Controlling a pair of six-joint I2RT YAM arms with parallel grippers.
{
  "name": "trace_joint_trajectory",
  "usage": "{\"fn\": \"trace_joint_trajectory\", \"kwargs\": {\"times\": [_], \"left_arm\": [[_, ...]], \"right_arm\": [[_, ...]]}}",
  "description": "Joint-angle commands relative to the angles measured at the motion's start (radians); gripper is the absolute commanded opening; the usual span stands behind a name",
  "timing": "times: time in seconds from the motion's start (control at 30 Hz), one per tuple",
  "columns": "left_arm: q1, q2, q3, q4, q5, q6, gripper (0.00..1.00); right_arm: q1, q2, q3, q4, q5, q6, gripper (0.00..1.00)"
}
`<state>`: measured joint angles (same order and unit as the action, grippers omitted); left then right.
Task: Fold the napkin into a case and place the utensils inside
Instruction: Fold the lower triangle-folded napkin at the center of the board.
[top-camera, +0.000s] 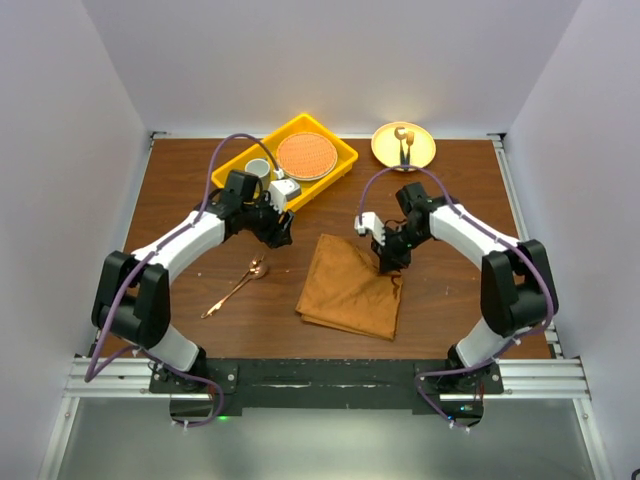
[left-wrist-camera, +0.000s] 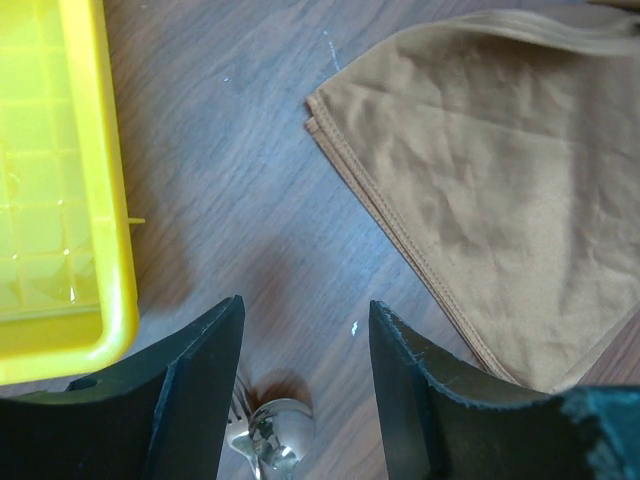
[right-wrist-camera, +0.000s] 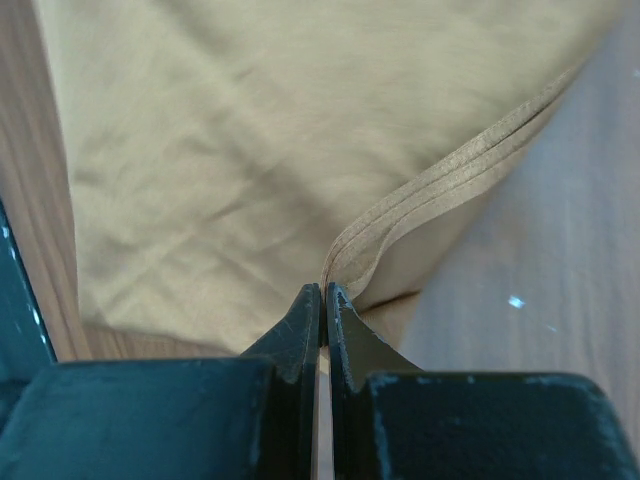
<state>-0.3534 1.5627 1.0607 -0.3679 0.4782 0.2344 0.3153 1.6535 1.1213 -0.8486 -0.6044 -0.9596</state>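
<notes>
Clamping napkin (top-camera: 350, 290) hem in right gripper (top-camera: 389, 266), centre frame, seemingly opening a pocket; poising left gripper (top-camera: 279, 237), jaws apart, by spoon (top-camera: 238, 285).

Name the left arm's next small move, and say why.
Probably lower the open left gripper onto the slim copper-coloured metal spoon and close. The spoon's bowl shows between the gripper's fingers, lying on the table, while the right gripper seems shut on the hem of the folded rust-brown cloth napkin.

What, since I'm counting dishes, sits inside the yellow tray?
The yellow tray holds an orange round plate and a white cup. The left arm covers its near corner, so anything there is hidden.
</notes>
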Motion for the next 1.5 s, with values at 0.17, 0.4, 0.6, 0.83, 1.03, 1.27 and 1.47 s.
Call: {"fn": "trace_joint_trajectory", "kwargs": {"times": [0.17, 0.4, 0.6, 0.83, 1.03, 1.27, 1.47], "left_arm": [[0.024, -0.043, 0.033, -0.023, -0.013, 0.014, 0.58], [0.024, -0.073, 0.006, 0.018, 0.048, 0.057, 0.59], [-0.013, -0.109, -0.093, 0.227, 0.195, 0.326, 0.67], [-0.156, 0.135, 0.162, 0.071, 0.209, 0.678, 0.67], [-0.196, 0.302, 0.309, -0.026, 0.240, 0.807, 0.69], [-0.225, 0.447, 0.446, -0.167, 0.310, 0.882, 0.69], [-0.259, 0.510, 0.493, -0.203, 0.330, 0.890, 0.65]], "right_arm": [[0.117, -0.173, -0.176, 0.054, 0.094, -0.312, 0.00], [0.145, -0.271, -0.267, 0.077, 0.120, -0.476, 0.00], [0.146, -0.288, -0.278, 0.083, 0.109, -0.516, 0.00], [0.143, -0.331, -0.273, 0.071, 0.101, -0.516, 0.00], [0.146, -0.376, -0.290, 0.039, 0.089, -0.580, 0.00], [0.148, -0.399, -0.334, 0.026, 0.097, -0.700, 0.00], [0.151, -0.388, -0.353, 0.033, 0.110, -0.760, 0.00]]}}
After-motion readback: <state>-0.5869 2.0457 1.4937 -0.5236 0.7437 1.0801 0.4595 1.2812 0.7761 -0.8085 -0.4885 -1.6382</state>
